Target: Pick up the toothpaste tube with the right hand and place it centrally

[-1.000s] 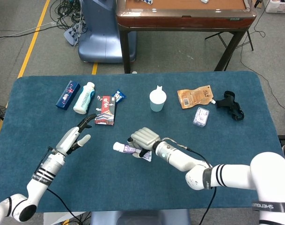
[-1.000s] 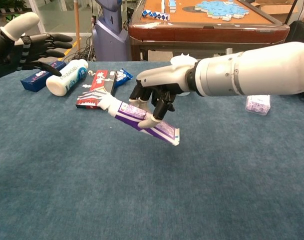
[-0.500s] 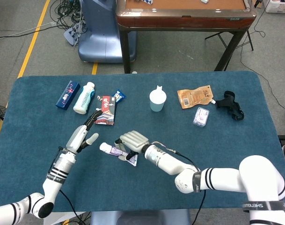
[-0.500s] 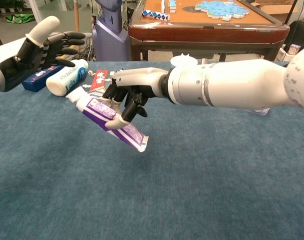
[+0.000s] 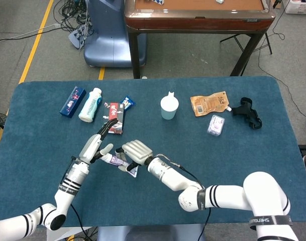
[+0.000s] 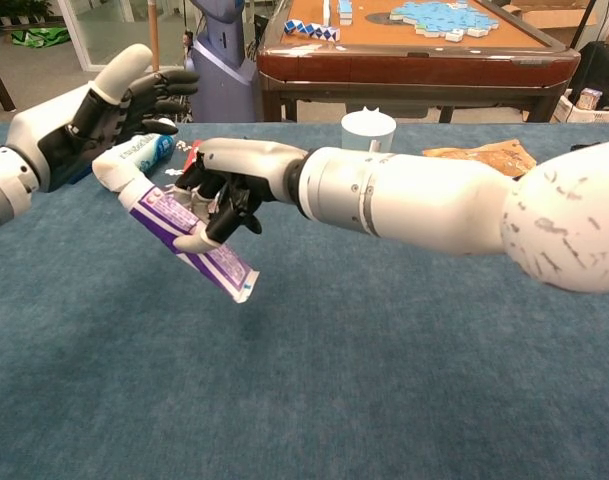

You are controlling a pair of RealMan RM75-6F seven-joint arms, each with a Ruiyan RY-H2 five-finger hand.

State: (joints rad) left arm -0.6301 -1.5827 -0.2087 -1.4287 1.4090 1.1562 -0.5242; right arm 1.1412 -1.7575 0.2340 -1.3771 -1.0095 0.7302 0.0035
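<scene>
My right hand [image 5: 135, 152] [image 6: 227, 185] grips a white and purple toothpaste tube [image 6: 174, 220] [image 5: 118, 161] around its middle and holds it above the blue table cloth, cap end pointing left and up, crimped end hanging lower right. My left hand [image 5: 96, 146] [image 6: 112, 112] is open with its fingers spread, just left of the tube. Its palm faces the cap end and comes very close to it; I cannot tell if they touch.
Behind the hands lie a red carton [image 5: 116, 118], a white bottle [image 5: 90, 104], a blue box [image 5: 73, 101] and a small blue packet [image 5: 127, 103]. A white cup [image 5: 169, 106], an orange pouch [image 5: 208, 103], a clear packet [image 5: 216, 124] and a black object [image 5: 247, 113] are further right.
My right hand has carried the tube steadily leftward above the cloth. My left hand has moved right and forward toward it, closing the gap to the cap end.
</scene>
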